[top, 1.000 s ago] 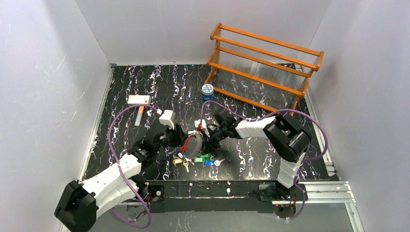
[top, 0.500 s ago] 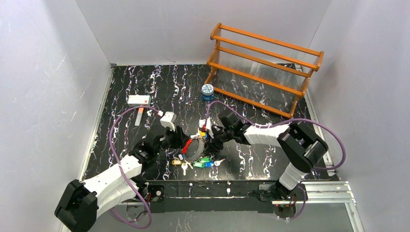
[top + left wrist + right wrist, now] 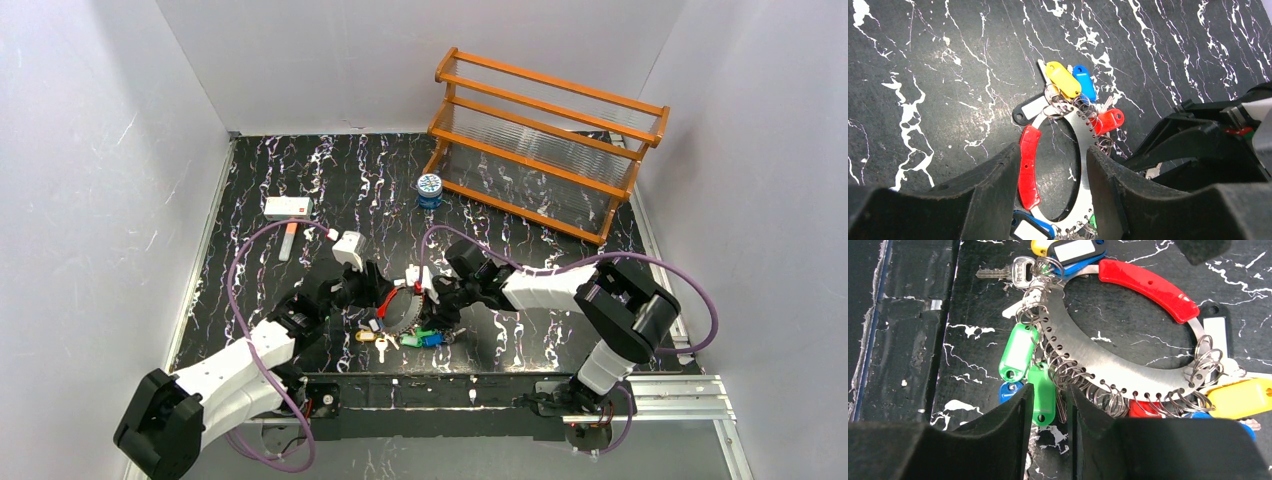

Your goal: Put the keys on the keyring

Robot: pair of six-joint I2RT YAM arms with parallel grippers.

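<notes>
Left claw (image 3: 374,297) and right claw (image 3: 436,298) flank the keyring (image 3: 405,313).

Both arms bend inward above the table's (image 3: 300,170) near edge; left gripper (image 3: 374,300) and right gripper (image 3: 436,298) face each other, jaws partly apart.

Your top external view sits high behind the arms and looks down and forward over the whole black marbled table (image 3: 300,180), as far as the orange rack (image 3: 545,140) at the back right. Your left wrist view looks steeply down between the left fingers (image 3: 978,200), very close to the keyring (image 3: 1083,142). Your right wrist view looks equally close past the right fingers (image 3: 983,440), from the opposite side. All three share the keyring and its red grip (image 3: 1029,167).
</notes>
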